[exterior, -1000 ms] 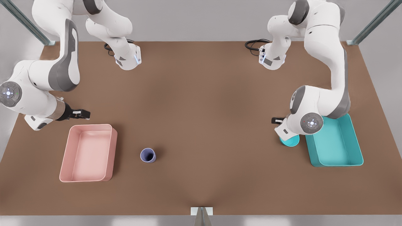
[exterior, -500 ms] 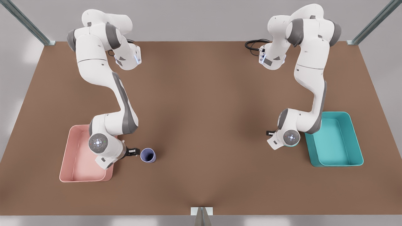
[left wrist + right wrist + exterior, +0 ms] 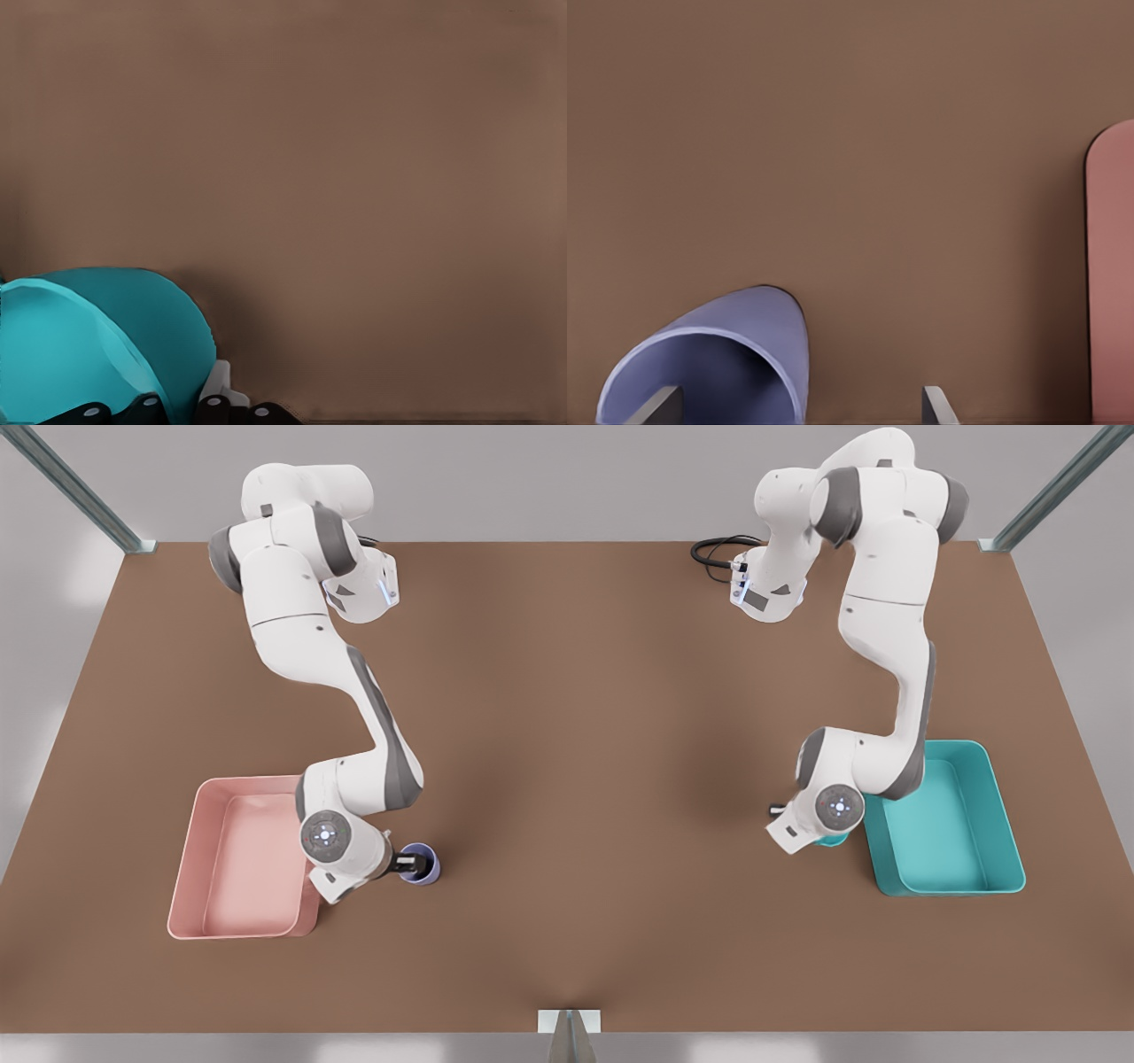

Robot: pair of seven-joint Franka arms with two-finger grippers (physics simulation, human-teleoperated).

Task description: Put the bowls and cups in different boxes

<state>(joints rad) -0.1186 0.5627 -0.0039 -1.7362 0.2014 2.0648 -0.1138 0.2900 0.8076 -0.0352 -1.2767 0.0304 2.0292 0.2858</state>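
Two grippers are seen low at the table (image 3: 585, 717). Nearest, the right gripper (image 3: 413, 861) is placed at the periwinkle cup (image 3: 429, 867), just beside the pink box (image 3: 190, 868) on the front view's left. Its fingers (image 3: 935, 405) are held apart, one inside the cup's rim and one outside. The cup is stood on the table, outside the box. Slightly farther, on the front view's right, the left gripper (image 3: 177, 412) is set at the teal bowl (image 3: 80, 345), which is being lifted just beside the teal box (image 3: 997, 815). It is clamped.
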